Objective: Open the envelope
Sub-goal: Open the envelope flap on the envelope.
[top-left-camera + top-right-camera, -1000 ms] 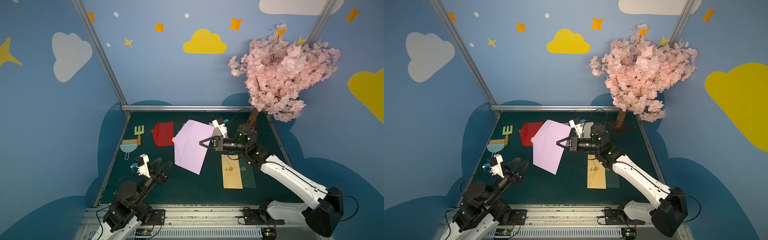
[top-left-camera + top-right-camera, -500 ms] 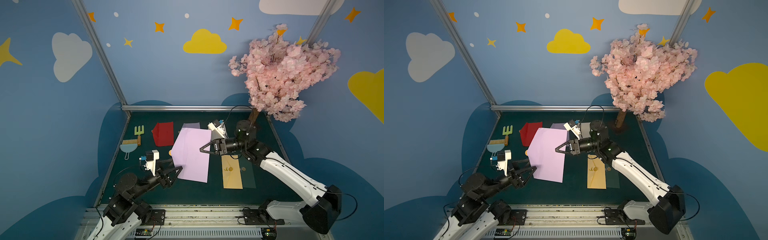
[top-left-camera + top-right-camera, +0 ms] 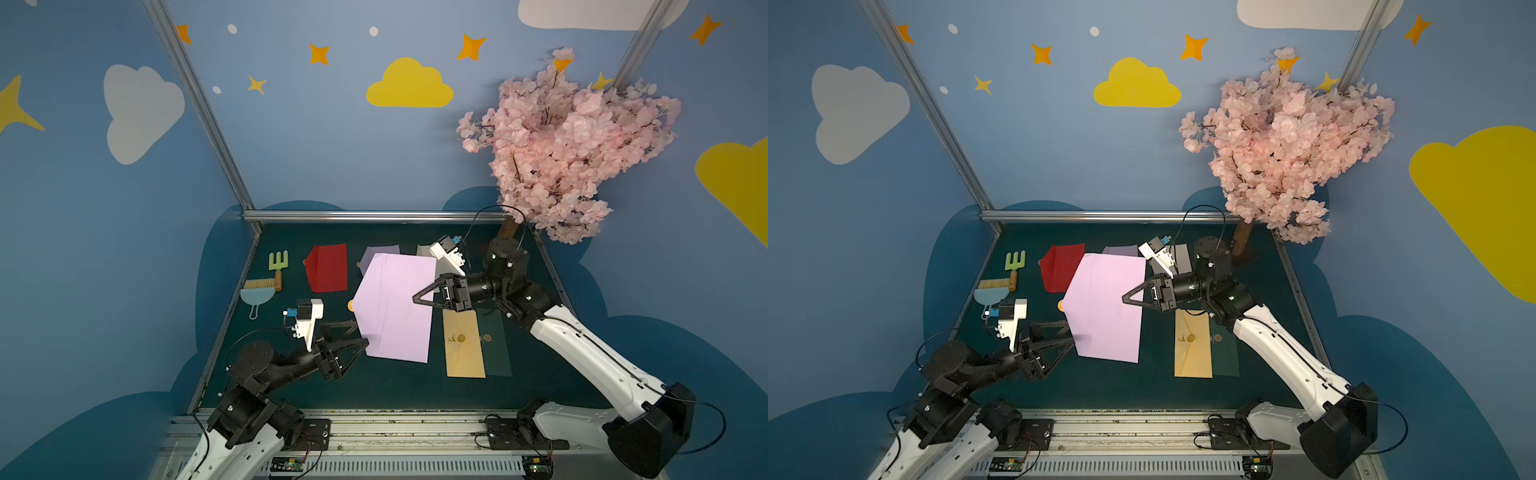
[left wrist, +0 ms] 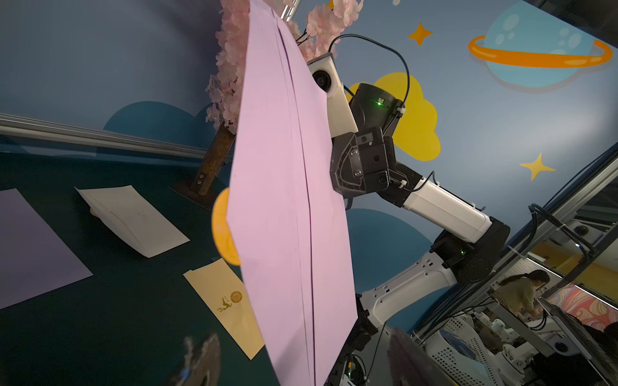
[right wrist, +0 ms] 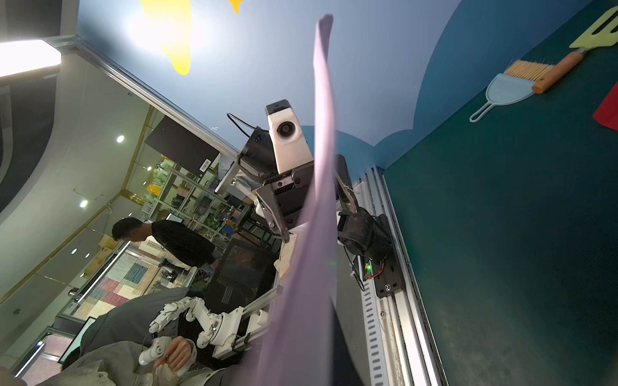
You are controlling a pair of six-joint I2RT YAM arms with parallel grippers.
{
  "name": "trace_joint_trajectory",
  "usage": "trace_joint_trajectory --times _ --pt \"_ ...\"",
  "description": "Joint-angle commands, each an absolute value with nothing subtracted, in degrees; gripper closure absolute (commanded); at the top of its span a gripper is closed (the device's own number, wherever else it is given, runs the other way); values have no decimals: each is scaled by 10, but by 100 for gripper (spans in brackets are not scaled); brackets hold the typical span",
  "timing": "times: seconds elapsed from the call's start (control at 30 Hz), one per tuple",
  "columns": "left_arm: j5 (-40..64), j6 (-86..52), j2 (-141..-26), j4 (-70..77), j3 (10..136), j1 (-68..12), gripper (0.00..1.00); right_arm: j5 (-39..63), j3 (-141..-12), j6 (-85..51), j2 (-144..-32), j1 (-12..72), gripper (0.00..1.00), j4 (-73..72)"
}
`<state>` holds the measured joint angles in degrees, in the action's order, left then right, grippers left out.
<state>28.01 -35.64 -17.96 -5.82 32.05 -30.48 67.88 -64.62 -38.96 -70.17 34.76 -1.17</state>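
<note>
Beside the tan envelope [image 3: 463,349], on the left arm's side of it and clear of the counter [image 3: 374,386], the pink envelope [image 3: 395,307] hangs in both top views. The right tool [image 3: 414,298] is clenched on the margin that faces the tan envelope and carries the paper alone. The left tool [image 3: 362,331] is released, its jaws spread to either side of the pink envelope's corner farthest from the tan envelope. I see no contact there. An orange seal [image 3: 351,305] shows at the pointed edge turned away from the tan envelope.

Left wrist view: the pink envelope [image 4: 284,200] stands with its face in view above the tan envelope [image 4: 230,307]. The orange seal [image 4: 220,230] projects past the point. The left tool's blurred fingers [image 4: 200,364] stand well apart, with the paper's corner between them. Long creases run down the paper, and I cannot tell whether the flap is folded out or lies on the body.

Right wrist view: the pink envelope [image 5: 322,167] is a thin blurred strip. The left tool [image 5: 317,220] straddles it, one jaw on each side. The tan envelope is out of frame.

Status: raising and securing the envelope is done. Remaining, in my judgement: close the left tool on the paper, free the seal and fold the flap back.
</note>
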Motion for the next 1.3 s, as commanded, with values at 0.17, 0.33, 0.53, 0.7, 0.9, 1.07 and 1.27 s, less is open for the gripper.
trace_joint_trajectory --times 0.17,0.33,0.53,0.7,0.9,1.07,1.27 --pt "318 -374 -198 -11 329 -300 21 717 -641 -468 -706 341 100 -143" --pt "321 -381 -200 4 324 -297 24 721 -631 -503 -707 340 100 -192" --pt "341 -402 -213 49 316 -292 57 728 -615 -555 -714 343 100 -263" --pt "373 -427 -242 93 315 -291 58 727 -618 -558 -721 344 100 -270" --pt "384 -439 -252 111 312 -290 71 732 -627 -565 -735 344 100 -281" --pt "388 -448 -258 129 306 -288 73 737 -628 -587 -746 347 100 -315" --pt "387 -452 -268 136 303 -287 87 738 -625 -601 -753 348 100 -337"
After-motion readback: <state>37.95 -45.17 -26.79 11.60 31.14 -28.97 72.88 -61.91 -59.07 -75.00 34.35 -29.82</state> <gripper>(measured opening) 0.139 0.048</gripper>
